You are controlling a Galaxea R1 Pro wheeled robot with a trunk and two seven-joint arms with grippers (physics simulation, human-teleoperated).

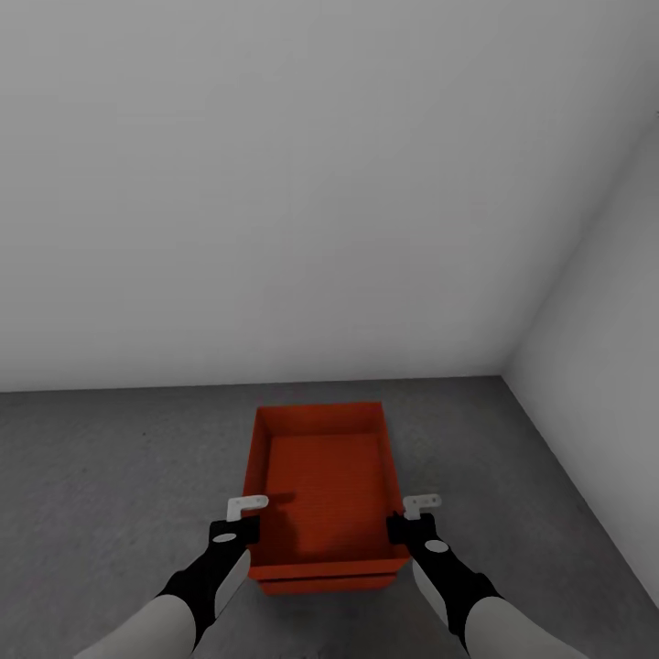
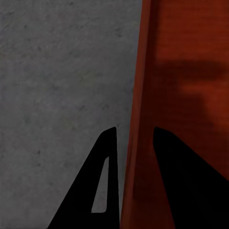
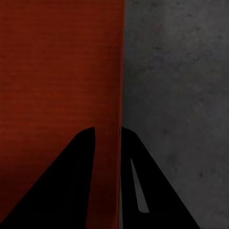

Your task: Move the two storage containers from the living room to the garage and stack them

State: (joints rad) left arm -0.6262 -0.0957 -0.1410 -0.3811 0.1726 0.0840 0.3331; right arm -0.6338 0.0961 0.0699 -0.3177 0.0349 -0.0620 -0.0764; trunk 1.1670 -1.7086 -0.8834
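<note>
**Two tools astride the walls of the upper storage container over the lower one in the garage corner**

Both arms reach forward and down from the lower edge of the head view, forearms converging slightly, wrists black, white fittings on top. The left tool (image 1: 245,529) sits at the left long wall of the upper storage container (image 1: 322,485), near its closer end; the right tool (image 1: 401,529) sits at the matching spot on the right long wall. In the left wrist view, the left tool (image 2: 135,143) straddles the thin red-orange wall with one black finger (image 2: 102,191) outside over the concrete and the other inside the bin, jaws parted around the wall. In the right wrist view the right tool (image 3: 108,138) straddles its wall likewise, the inner finger well off the inner face.

The upper container's long axis runs away from the robot toward the rear wall (image 1: 275,183); its open top faces up. Beneath its near edge, a second red-orange rim shows, the lower storage container (image 1: 329,582), aligned the same way, on the dark grey floor (image 1: 110,476). A side wall (image 1: 604,366) closes the corner at the right, well apart from the bins.
</note>
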